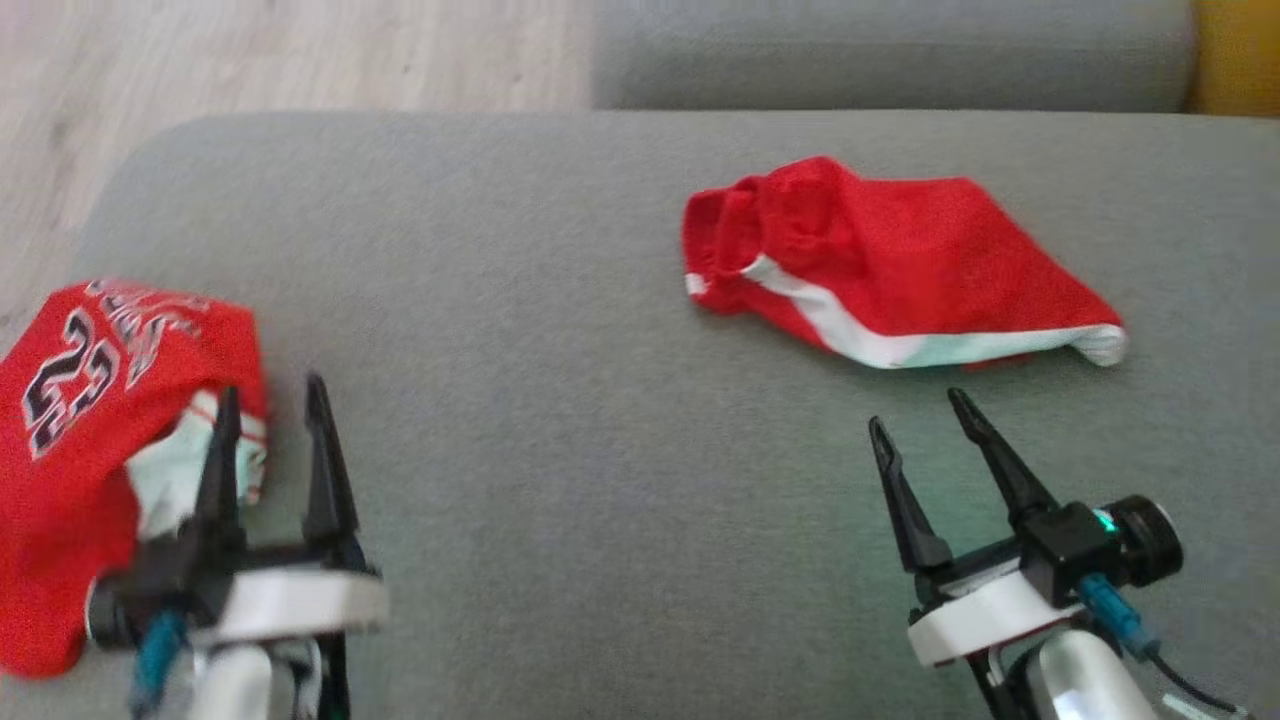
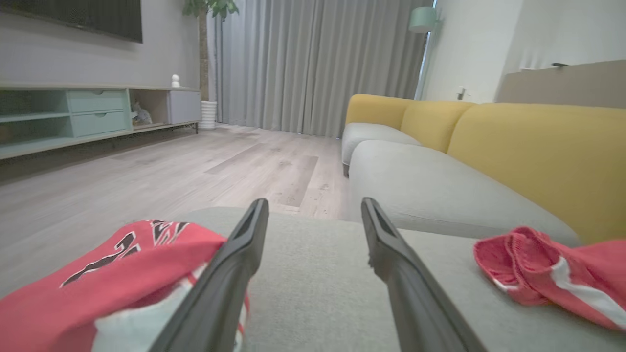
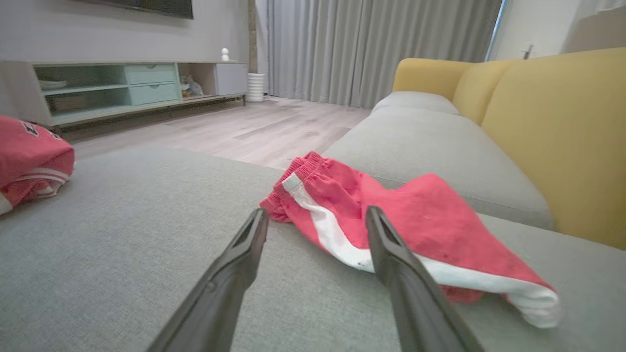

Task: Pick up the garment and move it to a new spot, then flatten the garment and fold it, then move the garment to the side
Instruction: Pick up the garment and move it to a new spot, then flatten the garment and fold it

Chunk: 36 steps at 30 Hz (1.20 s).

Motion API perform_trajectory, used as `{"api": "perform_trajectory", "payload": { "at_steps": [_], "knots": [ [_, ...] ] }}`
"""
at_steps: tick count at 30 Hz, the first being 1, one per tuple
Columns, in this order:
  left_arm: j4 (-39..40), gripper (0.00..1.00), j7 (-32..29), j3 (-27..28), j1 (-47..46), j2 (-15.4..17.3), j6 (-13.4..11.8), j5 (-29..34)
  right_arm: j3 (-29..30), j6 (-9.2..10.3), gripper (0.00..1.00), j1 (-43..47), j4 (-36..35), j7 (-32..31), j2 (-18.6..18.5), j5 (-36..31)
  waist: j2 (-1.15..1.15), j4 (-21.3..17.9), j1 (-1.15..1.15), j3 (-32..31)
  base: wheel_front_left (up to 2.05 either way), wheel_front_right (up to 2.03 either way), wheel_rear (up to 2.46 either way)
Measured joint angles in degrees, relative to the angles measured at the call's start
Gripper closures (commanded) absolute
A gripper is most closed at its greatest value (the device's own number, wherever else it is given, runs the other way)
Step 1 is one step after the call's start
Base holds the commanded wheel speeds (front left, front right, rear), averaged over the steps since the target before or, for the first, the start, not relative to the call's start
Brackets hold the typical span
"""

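Jersey (image 1: 90, 420) in red lies bunched at the near left edge of the grey cushion (image 1: 560, 400), its long axis running from the near edge toward the far one. The printed number and lettering face up at its far end, and a white-trimmed fold turns toward the cushion's middle. Red shorts (image 1: 880, 260) lie on the far right part of the same cushion. Their long axis runs across it: gathered waistband toward the cushion's centre, leg hem toward its right side, and a white stripe along the nearer edge.

The left gripper (image 1: 272, 390) sits over the near left part of the cushion with its fingers spread wide and only bare grey fabric between them. Its outer finger (image 1: 218, 470) overlaps the jersey's white fold – whether it touches the cloth I cannot tell. In the left wrist view the gripper (image 2: 314, 205) points across the cushion, with the jersey (image 2: 98, 283) beside one finger and the shorts (image 2: 538, 274) well off to the other side.

The right gripper (image 1: 918, 412) is over the near right part of the cushion, jaws wide and holding nothing, its tips just short of the shorts' striped edge – the right wrist view shows its fingers (image 3: 234, 264) framing that stripe.
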<state>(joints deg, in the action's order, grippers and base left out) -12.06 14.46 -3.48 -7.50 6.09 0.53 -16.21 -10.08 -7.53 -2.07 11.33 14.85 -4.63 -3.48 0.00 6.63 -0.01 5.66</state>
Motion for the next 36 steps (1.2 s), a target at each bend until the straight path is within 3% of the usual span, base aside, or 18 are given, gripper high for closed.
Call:
{"api": "perform_trajectory", "payload": {
  "at_steps": [5,14,24,36],
  "knots": [
    [5.9,0.0,0.02,-0.01,8.77,-2.2,0.04,5.01,-0.12,0.0,0.0,0.67,0.83,0.0,0.66,1.31,0.0,-4.16,0.0,-2.15,0.0,0.0,0.0],
    [7.25,0.0,0.07,-3.21,16.9,-2.96,-0.58,10.09,1.25,0.0,0.0,4.92,0.82,-0.01,1.14,3.31,0.0,-9.49,0.0,-5.77,0.0,0.0,0.0],
    [6.24,0.0,0.07,-3.69,19.31,-2.96,-4.08,7.04,1.22,0.0,0.0,5.66,0.62,-0.01,1.42,3.47,0.0,-9.86,0.0,-7.3,0.0,0.0,0.0],
    [6.67,0.0,0.07,-3.7,19.56,-2.97,-4.91,6.44,1.66,0.0,0.0,6.33,0.4,-0.01,1.72,3.48,0.0,-9.09,0.01,-7.37,0.0,0.0,0.0]
  ]
}}
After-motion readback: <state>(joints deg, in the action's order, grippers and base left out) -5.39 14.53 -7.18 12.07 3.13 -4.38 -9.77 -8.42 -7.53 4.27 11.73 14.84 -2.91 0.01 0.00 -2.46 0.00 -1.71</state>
